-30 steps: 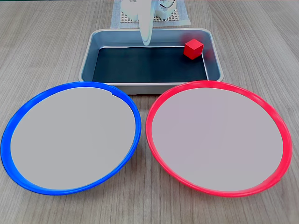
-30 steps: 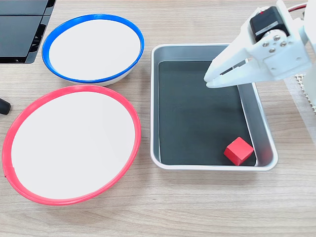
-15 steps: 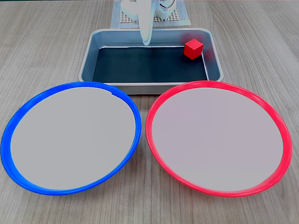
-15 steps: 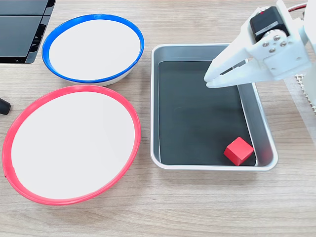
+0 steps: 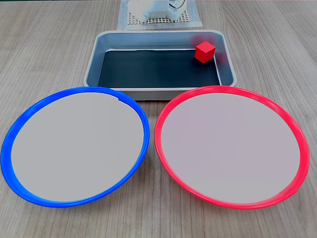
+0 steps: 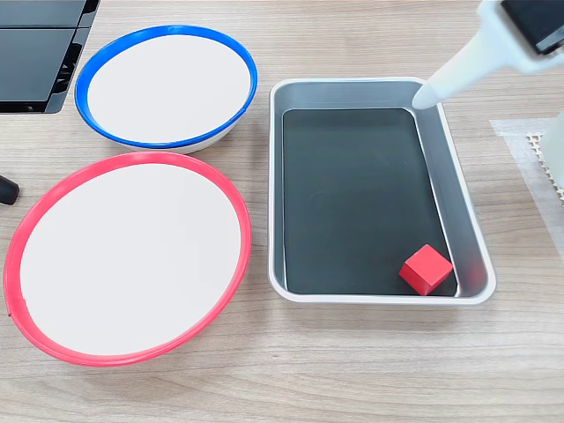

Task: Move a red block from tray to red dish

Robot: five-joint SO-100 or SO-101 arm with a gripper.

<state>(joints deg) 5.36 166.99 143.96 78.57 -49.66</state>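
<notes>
One fixed view looks from the table's front toward the arm's base, dishes near, tray (image 5: 94,59) far. Another looks steeply down from the side. Both share tray and dishes.

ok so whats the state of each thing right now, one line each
red block: loose in a corner of the tray, not held
tray: flat on the table, holding the block
red dish: empty, flat on the table
blue dish: empty, beside the red dish
tool: above the tray's other end, away from the block; open or shut cannot be told
</notes>
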